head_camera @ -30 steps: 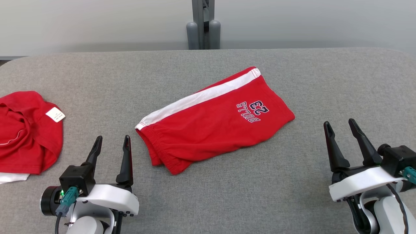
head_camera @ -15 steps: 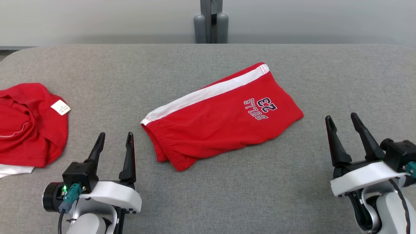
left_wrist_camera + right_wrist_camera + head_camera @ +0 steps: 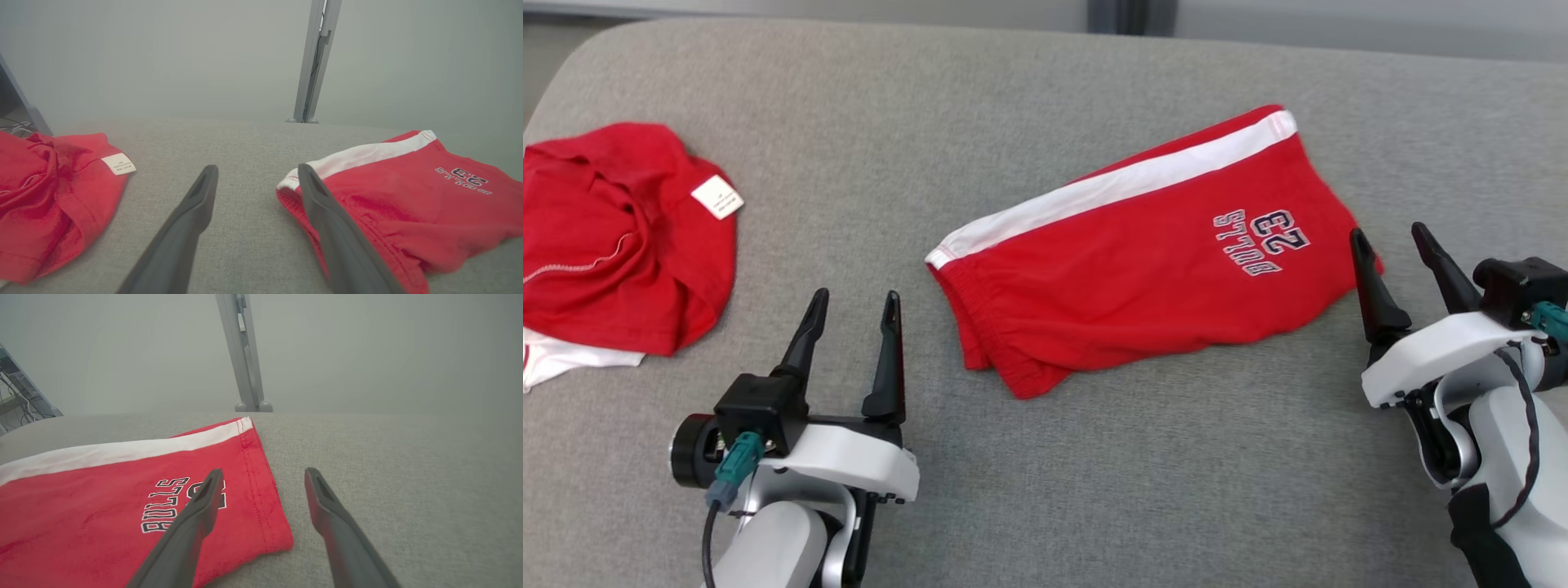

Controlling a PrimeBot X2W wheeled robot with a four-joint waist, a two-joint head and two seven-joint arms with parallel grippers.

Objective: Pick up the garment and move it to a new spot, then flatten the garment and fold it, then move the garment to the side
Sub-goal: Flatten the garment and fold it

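1. Closest to me, the left gripper (image 3: 856, 294) sits low over the grey counter (image 3: 1094, 490). Its fingers (image 3: 192, 216) are spread well apart with nothing between them but bare cloth surface, so it is released and empty.
2. In the left wrist view, its right finger overlaps the edge of the waistband (image 3: 298, 200) of the red shorts (image 3: 1143, 269). I can't tell whether it touches.
3. On my other side, the right gripper (image 3: 1387, 230) is also spread wide and grips nothing. In the right wrist view, its left finger lies over the leg end of the shorts and its right finger over bare counter. I can't tell whether the left finger touches the fabric.
4. The shorts lie folded flat near the middle of the counter, set at a slant between the two grippers. The waistband is toward the left and a white stripe (image 3: 1127, 184) runs along the far edge.
5. The print (image 3: 1262, 241) near the leg end reads "BULLS 23" in dark letters with white outlines. The left finger hides part of the number in the right wrist view.
6. Further left, well apart from the shorts, a second red garment (image 3: 613, 237) lies crumpled. It carries a white label (image 3: 717, 197) whose writing is too small to read.
7. Beyond the counter's far edge stands a grey post (image 3: 314, 61).
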